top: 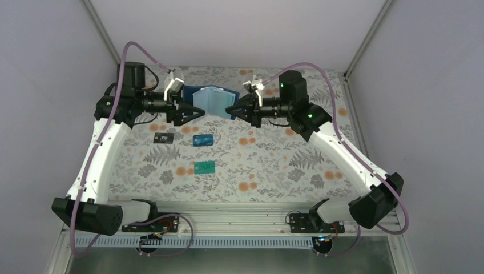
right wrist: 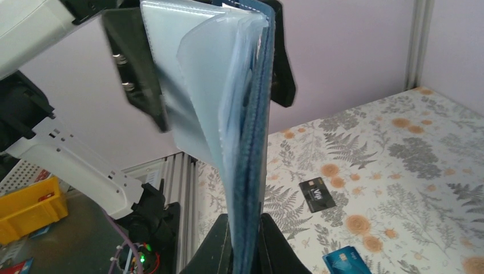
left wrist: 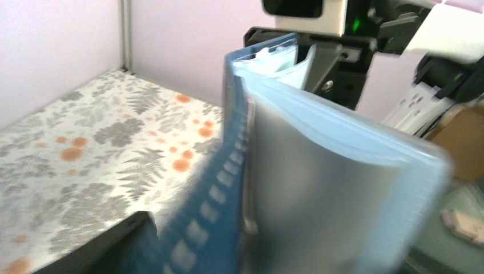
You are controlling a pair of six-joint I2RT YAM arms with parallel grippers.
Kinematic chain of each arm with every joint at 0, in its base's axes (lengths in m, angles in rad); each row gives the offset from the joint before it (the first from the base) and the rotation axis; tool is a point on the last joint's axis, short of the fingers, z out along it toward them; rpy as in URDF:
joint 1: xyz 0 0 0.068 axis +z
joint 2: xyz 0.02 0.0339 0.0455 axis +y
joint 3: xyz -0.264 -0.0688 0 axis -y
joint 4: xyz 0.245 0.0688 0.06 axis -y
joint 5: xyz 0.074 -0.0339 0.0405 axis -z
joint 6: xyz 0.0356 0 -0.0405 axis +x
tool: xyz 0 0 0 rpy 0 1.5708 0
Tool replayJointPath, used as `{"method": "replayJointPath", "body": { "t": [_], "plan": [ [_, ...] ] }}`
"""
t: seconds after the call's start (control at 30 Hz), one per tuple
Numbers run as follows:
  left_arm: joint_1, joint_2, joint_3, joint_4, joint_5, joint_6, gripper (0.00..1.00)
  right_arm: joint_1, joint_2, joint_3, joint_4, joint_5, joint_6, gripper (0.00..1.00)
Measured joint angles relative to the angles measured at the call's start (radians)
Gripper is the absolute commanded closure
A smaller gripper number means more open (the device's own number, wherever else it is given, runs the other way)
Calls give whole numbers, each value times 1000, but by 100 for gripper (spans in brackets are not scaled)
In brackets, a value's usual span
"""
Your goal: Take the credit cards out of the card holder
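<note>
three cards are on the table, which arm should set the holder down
Probably right: the right gripper pinches the card holder tight, and the credit cards lie on the left gripper's side.

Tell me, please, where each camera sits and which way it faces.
Top external: above and behind the robot, looking down on the table, left arm, right arm and the card holder held between them.
Left wrist: on the left arm, facing the right arm along the card holder; own jaws barely show below.
Right wrist: facing the left arm; own jaws clamp the card holder below.
Shared: both wrist views show the card holder.
</note>
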Motion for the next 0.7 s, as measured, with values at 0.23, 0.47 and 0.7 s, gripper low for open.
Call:
{"method": "replayJointPath", "body": {
  "t": [0.23,0.47,0.7],
  "plan": [
    [-6,17,2,-1,-112,8,98,10,15,0,-29,-42,-55,75],
    [-8,7,2,-74,-42,90,97,9,5,-4,-15,-37,-80,41],
    [-8,2,19,-119,18,138,98,-6,-45,-55,64,20,-40,40]
  ]
}}
